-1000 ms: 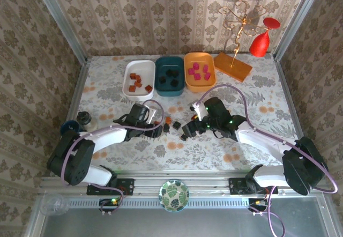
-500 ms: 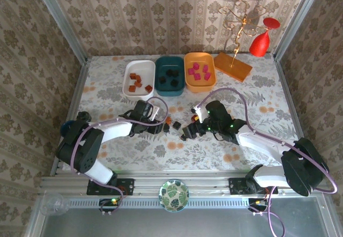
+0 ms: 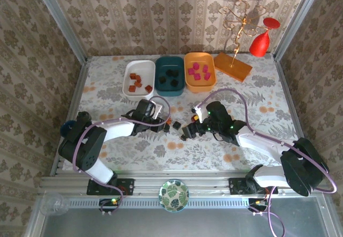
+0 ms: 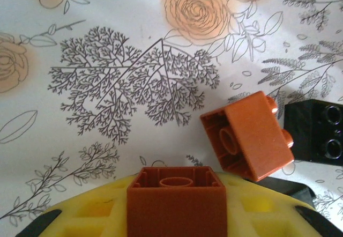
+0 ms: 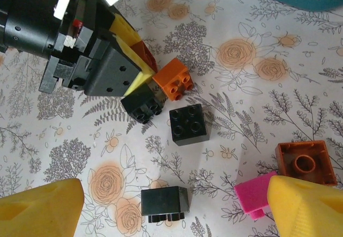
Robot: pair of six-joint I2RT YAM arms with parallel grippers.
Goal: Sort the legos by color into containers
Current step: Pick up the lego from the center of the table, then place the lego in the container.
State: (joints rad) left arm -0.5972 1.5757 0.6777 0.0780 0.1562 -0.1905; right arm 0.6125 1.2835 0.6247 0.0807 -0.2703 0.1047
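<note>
My left gripper (image 4: pixel 177 207) is shut on a brown brick (image 4: pixel 177 197) held between its yellow pads just above the table. Just ahead of it lie an orange-brown brick (image 4: pixel 247 136) and a black brick (image 4: pixel 316 131). My right gripper (image 5: pixel 177 194) is open and low over a black brick (image 5: pixel 165 204). A pink brick (image 5: pixel 254 194) lies below its right finger (image 5: pixel 308 207), beside a brown brick (image 5: pixel 306 163). Two more black bricks (image 5: pixel 188 123) lie between the grippers. The white tub (image 3: pixel 138 78), teal tub (image 3: pixel 170 75) and orange tub (image 3: pixel 199 71) hold brown, black and pink bricks.
A flat orange board with a gold wire stand (image 3: pixel 233 65) and a red glass (image 3: pixel 260 41) stand at the back right. A round patterned dish (image 3: pixel 173 195) sits on the front rail. A dark round object (image 3: pixel 80 120) lies at the left edge.
My left gripper has slid slightly right toward the loose bricks, closing on the brown brick. The right gripper has barely moved.
</note>
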